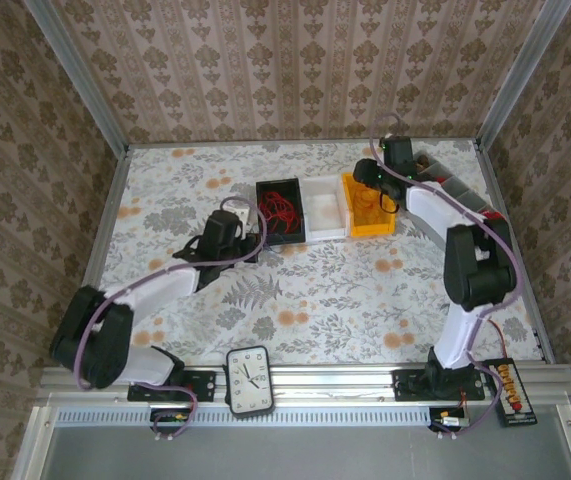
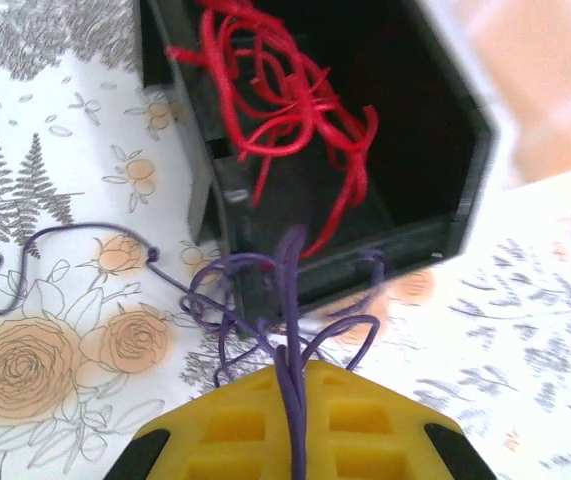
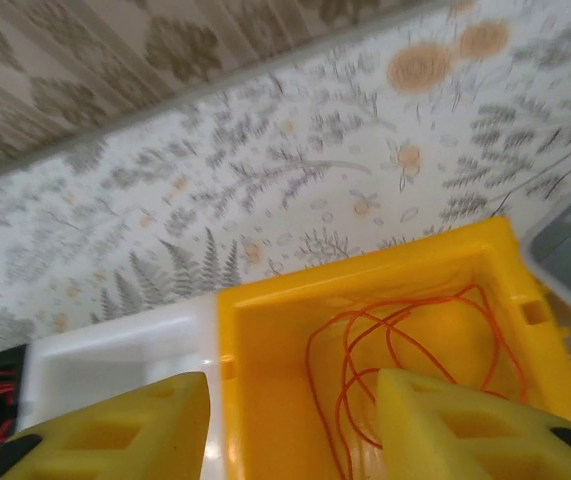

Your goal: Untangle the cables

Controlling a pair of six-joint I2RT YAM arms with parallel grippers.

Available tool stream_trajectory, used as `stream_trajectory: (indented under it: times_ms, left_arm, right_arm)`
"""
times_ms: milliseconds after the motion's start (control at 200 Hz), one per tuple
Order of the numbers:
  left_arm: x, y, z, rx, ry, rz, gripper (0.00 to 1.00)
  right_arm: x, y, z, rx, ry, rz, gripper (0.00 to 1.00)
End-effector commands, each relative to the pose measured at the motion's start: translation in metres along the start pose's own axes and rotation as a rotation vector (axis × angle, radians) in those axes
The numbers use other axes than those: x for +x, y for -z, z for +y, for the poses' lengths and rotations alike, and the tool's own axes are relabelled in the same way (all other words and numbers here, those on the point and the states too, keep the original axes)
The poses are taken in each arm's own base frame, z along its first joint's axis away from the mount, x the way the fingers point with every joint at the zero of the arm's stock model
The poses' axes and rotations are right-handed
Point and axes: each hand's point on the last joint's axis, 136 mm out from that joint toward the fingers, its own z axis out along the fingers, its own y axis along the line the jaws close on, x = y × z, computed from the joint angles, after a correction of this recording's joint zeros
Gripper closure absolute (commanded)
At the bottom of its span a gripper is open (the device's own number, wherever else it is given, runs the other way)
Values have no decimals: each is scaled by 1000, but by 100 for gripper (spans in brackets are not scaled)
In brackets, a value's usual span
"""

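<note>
Looking down from the overhead camera, I see the left arm (image 1: pixel 155 290) stretched low and forward across the flowered tabletop (image 1: pixel 315 290), its left hand (image 1: pixel 240 228) just short of the black bin (image 1: pixel 281 240). Through its wrist camera, the two yellow fingers (image 2: pixel 235 420) are pressed together on a purple cable (image 2: pixel 290 300). That cable runs out from between them and fans into loose loops against the bin's near wall, and one end curls away over the tabletop to the left. The red cables (image 2: pixel 285 110) lie bundled inside the black bin, with one strand drooping toward that near wall.

The right arm (image 1: pixel 470 270) rises from its base, bends at the elbow and reaches back left, tipping the right hand (image 1: pixel 373 190) down over the yellow bin (image 3: pixel 365 262). Its fingers (image 3: pixel 455 420) stand well apart with nothing between them. The orange cable (image 3: pixel 405 330) lies coiled on that bin's floor below. A white bin (image 3: pixel 115 360) sits touching the yellow one, between it and the black bin.
</note>
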Motion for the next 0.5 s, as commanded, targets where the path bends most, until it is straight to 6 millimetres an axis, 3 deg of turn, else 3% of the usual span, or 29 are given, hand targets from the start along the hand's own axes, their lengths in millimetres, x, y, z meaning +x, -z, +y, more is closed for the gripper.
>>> stream_trajectory:
  times_ms: [0,100,215,405,495]
  left_arm:
    - [27,30,-36,185,-75,99,100]
    - [34,60,-74,342,-154,131,100]
    - [22,77,-108,444,-215,142,100]
    - [-1,68,-175,645,-343,202,100]
    - [-7,59,-193,709,-373,229,100]
  right_arm:
    - [-30,43,16,-34,6,-129,50]
    - [-19,65,32,-112,48,-130,50]
    - [10,86,47,-161,129,-102,50]
    - [58,123,67,-287,181,-44,50]
    - [82,129,60,-279,186,1,51]
